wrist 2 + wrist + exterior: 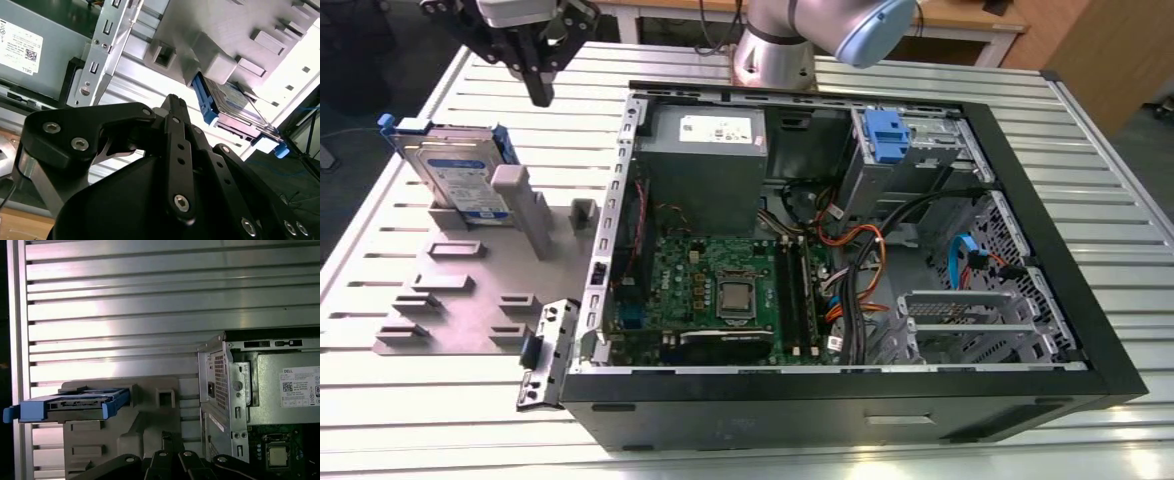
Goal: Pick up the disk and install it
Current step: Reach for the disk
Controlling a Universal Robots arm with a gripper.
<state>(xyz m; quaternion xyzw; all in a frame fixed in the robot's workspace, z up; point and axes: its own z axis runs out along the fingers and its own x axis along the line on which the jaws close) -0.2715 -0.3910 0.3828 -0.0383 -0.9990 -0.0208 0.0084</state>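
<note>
1. The slatted metal table [427, 440] carries all components. Bare slats lie open along its edges in the exterior view.
2. The computer case [1067, 290] lies on its side with the open face up. It occupies the middle of the table and the exterior view's right. Its black rim forms a raised edge on three sides of the interior.
3. The robot arm [781, 50] stands behind the far edge of the case.
4. The grey fixture plate [467, 290] lies flat on the exterior view's left, just beside the case wall. In the first wrist view a narrow strip of slats separates the two.
5. The grey power-supply box [700, 160] sits in the far corner of the case, close to the fixture side.
6. The disk [454, 175] stands on edge, tilted, in a holder at the far end of the fixture plate. Its blue carrier rail frames it in both wrist views [75, 404] [235, 100]. Its upper edge is unobstructed.
7. The gripper [538, 92] hangs over the table at the far corner, above the disk and apart from it. Its fingers appear drawn together, with nothing between them.
</note>
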